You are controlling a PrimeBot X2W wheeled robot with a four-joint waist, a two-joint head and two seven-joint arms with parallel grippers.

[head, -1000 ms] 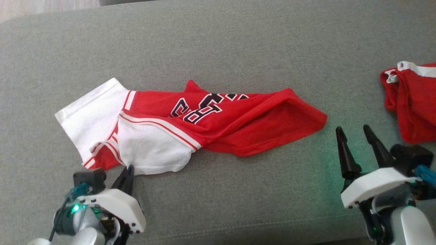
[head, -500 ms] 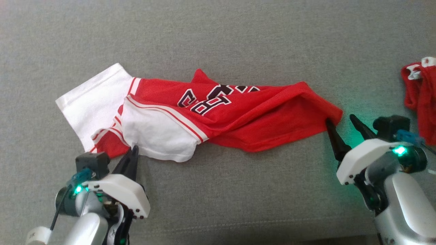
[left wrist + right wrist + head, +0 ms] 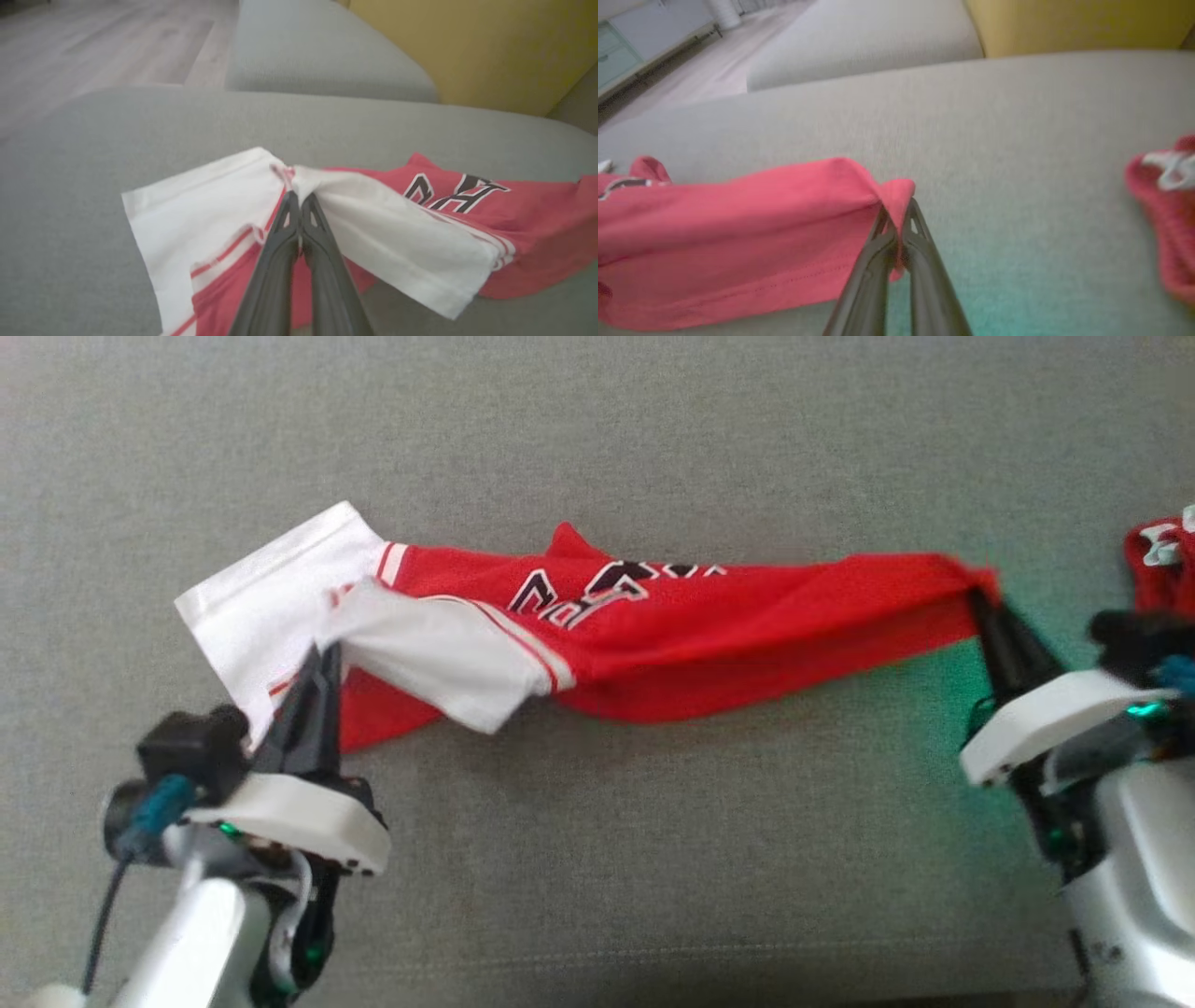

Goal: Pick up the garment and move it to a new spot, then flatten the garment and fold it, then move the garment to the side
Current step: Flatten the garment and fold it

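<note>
The garment (image 3: 672,635) is a red jersey with white sleeves, red-and-white trim and dark lettering, stretched left to right across the grey cushion. My left gripper (image 3: 322,658) is shut on its white sleeve edge, and the left wrist view shows the dark fingers (image 3: 299,224) pinching white cloth of the garment (image 3: 383,233). My right gripper (image 3: 980,597) is shut on the red hem corner at the far right. In the right wrist view the garment (image 3: 738,233) folds over the closed fingertips (image 3: 899,219). The span between both grips is pulled taut.
A second red-and-white piece of clothing (image 3: 1162,555) lies at the right edge, close to my right arm, and it is also in the right wrist view (image 3: 1164,205). The grey cushion (image 3: 597,859) stretches wide around. A yellow wall (image 3: 467,42) stands behind.
My right gripper moved down to the red hem corner, shut on it and pulled it right. My left gripper lifted the white sleeve. The jersey went from crumpled to stretched out.
</note>
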